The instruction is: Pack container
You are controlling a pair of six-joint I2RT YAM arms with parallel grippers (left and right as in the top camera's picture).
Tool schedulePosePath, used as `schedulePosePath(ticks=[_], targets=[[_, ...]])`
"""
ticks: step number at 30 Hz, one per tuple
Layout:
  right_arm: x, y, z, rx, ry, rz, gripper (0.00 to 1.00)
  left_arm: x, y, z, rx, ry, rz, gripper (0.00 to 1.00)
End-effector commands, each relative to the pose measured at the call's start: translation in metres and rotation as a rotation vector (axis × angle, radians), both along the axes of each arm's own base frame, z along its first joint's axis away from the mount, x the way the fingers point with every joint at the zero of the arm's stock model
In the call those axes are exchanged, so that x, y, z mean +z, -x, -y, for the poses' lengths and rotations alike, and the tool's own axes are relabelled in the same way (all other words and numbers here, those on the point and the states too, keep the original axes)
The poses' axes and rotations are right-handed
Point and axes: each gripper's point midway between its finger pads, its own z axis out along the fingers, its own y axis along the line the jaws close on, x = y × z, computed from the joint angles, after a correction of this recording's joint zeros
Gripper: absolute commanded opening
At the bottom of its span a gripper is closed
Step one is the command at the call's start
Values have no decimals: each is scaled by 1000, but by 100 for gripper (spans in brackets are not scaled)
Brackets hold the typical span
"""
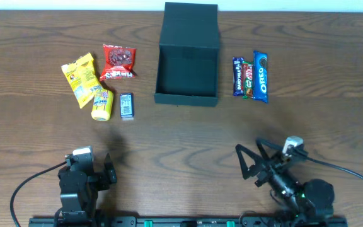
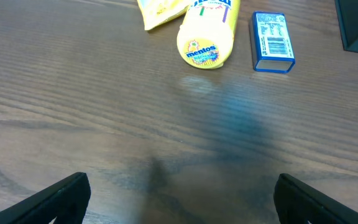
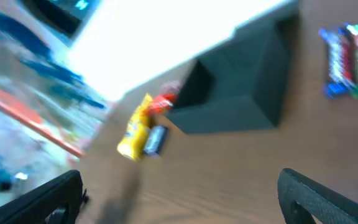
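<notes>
The dark green container (image 1: 188, 53) stands open at the back middle of the table, its flap lid laid back; it shows blurred in the right wrist view (image 3: 235, 87). Left of it lie a yellow packet (image 1: 79, 79), a red packet (image 1: 118, 62), a yellow Mentos roll (image 1: 102, 104) (image 2: 207, 37) and a small blue box (image 1: 126, 106) (image 2: 272, 42). Right of it lie an Oreo pack (image 1: 261, 76) and two small bars (image 1: 242, 78) (image 3: 347, 59). My left gripper (image 1: 96, 171) (image 2: 179, 202) is open and empty near the front left. My right gripper (image 1: 251, 162) (image 3: 179, 199) is open and empty at the front right.
The wooden table (image 1: 181, 135) runs to a pale wall at the back. A black rail (image 1: 181, 221) with the arm bases lies along the front edge. Cables loop from both arms at the front corners.
</notes>
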Motion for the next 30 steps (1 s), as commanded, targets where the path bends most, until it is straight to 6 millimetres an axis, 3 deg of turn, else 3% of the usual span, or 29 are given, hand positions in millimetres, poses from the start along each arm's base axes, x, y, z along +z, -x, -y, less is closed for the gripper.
schedulePosePath(ticks=[1, 7, 12, 14, 18, 21, 27, 30], targets=[[25, 7, -15, 102, -67, 51, 99, -5, 1, -2, 8, -7, -11, 95], [56, -15, -32, 216, 46, 49, 99, -5, 1, -2, 8, -7, -11, 95], [90, -55, -64, 338, 143, 26, 99, -5, 1, -2, 8, -7, -11, 95], [92, -72, -80, 365, 188, -5, 99, -5, 1, -2, 8, -7, -11, 95], [80, -100, -115, 395, 313, -78, 99, -5, 1, -2, 8, -7, -11, 96], [55, -116, -140, 411, 421, -150, 99, -5, 1, -2, 8, -7, -11, 95], [7, -112, -164, 514, 449, -285, 99, -5, 1, -2, 8, -7, -11, 95], [3, -114, -170, 531, 436, -287, 99, -5, 1, -2, 8, -7, -11, 95]])
